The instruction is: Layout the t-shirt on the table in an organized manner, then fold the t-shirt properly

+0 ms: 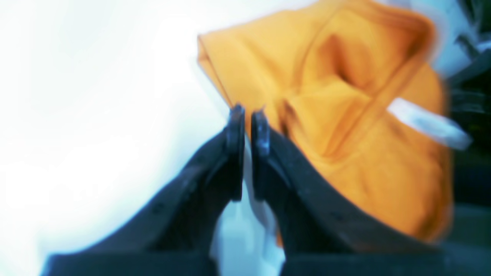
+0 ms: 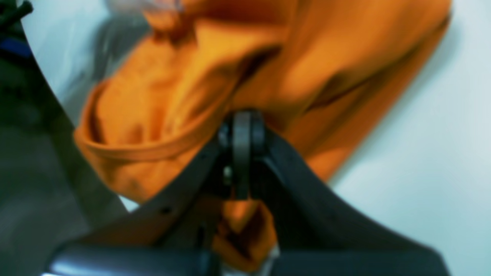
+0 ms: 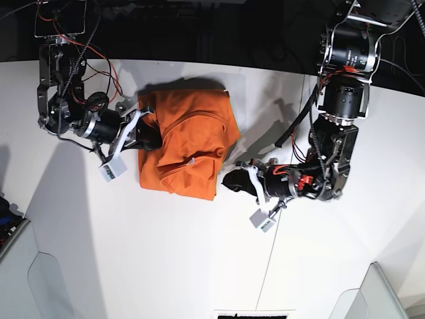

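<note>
T-shirt: we see the t-shirt (image 3: 186,143) bunched into a rough heap slightly left of the middle of the bench (image 3: 166,266), its collar and sleeves folded into one another, with the white tag (image 1: 425,122) showing in the left wrist view. It is not yet laid out flat.

Right gripper: our right gripper (image 2: 241,126) is shut and empty above the orange cloth; its jaws are pressed together, with fabric showing behind them. In the base view it sits at the left edge of the heap, which suits pulling that side outward.

Left gripper: our left gripper (image 1: 248,115) sits at the near-right edge of the heap. The jaws are almost together with only a thin gap. The wrist view is blurred, so we cannot tell whether a sliver of hem is pinched or the cloth merely lies beside the jaws.

Why so held: we judge that the two arms flank the shirt from opposite sides so the cloth can be drawn apart and spread.

Stage: early, in our judgement; spreading comes first and folding is not yet begun.

Risk: if only one side is truly gripped, we expect the heap would drag across the bench instead of opening.
</note>
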{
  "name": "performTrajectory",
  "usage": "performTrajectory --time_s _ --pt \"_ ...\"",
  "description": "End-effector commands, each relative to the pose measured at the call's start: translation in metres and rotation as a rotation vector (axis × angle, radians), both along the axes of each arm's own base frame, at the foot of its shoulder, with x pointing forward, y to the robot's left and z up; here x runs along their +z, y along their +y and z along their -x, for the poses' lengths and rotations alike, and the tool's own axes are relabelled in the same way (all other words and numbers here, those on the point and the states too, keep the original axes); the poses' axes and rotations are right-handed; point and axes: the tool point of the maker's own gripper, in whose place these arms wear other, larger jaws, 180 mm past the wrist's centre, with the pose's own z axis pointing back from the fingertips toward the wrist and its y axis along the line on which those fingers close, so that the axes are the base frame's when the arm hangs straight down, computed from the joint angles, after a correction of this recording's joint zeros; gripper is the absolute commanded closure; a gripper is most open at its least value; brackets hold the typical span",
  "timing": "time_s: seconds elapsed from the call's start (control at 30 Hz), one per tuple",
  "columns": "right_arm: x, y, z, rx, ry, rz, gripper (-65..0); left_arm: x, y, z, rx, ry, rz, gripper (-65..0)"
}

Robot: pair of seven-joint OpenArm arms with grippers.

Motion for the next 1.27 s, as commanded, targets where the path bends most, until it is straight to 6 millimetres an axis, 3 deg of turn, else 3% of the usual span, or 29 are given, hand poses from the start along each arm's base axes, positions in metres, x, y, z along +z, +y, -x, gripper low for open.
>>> performTrajectory --time_s 0.0,0.07,0.2,0.33,0.47,0.57,0.63,0.8,0.87,1.03,1.17,1.23 --pt "0.023 -0.015 -0.016 -0.029 -0.079 0.003 0.0 0.033 0.007 -0.012 -0.005 -0.086 0.030 -4.3" --pt "0.035 -0.031 -0.018 -0.060 -0.104 0.031 0.0 0.041 0.026 0.004 -0.041 -0.097 -0.036 -4.3" --pt "0.047 -0.061 0.000 -0.063 -0.098 0.061 0.0 0.015 0.065 0.060 -0.081 -0.032 -0.146 -4.3" --pt "0.039 -0.091 0.032 -0.030 -0.043 0.160 0.0 -0.013 0.076 0.135 -0.150 0.060 -0.208 -4.3" --pt "0.028 -0.113 0.080 0.023 0.046 0.259 0.0 -0.022 0.073 0.217 -0.262 0.131 -0.253 -4.3" --pt "0.009 -0.120 0.132 0.071 0.175 0.291 0.0 -0.029 0.069 0.279 -0.323 0.214 -0.264 -4.3" --pt "-0.009 -0.124 0.170 0.094 0.274 0.319 0.0 -0.038 0.072 0.307 -0.323 0.267 -0.274 -4.3" --pt "-0.034 -0.130 0.260 0.131 0.508 0.339 0.0 -0.067 0.091 0.354 -0.285 0.357 -0.330 -4.3" --pt "-0.037 -0.131 0.285 0.139 0.566 0.343 0.0 -0.083 0.100 0.364 -0.246 0.376 -0.348 -4.3" --pt "-0.057 -0.149 0.312 0.124 0.607 0.428 0.0 -0.135 0.109 0.386 -0.172 0.479 -0.400 -0.8" --pt "-0.093 -0.163 0.341 0.176 0.741 0.505 0.0 -0.174 0.106 0.421 -0.208 0.632 -0.436 0.0" --pt "-0.116 -0.161 0.354 0.200 0.819 0.501 0.0 -0.194 0.106 0.434 -0.236 0.688 -0.468 0.0"
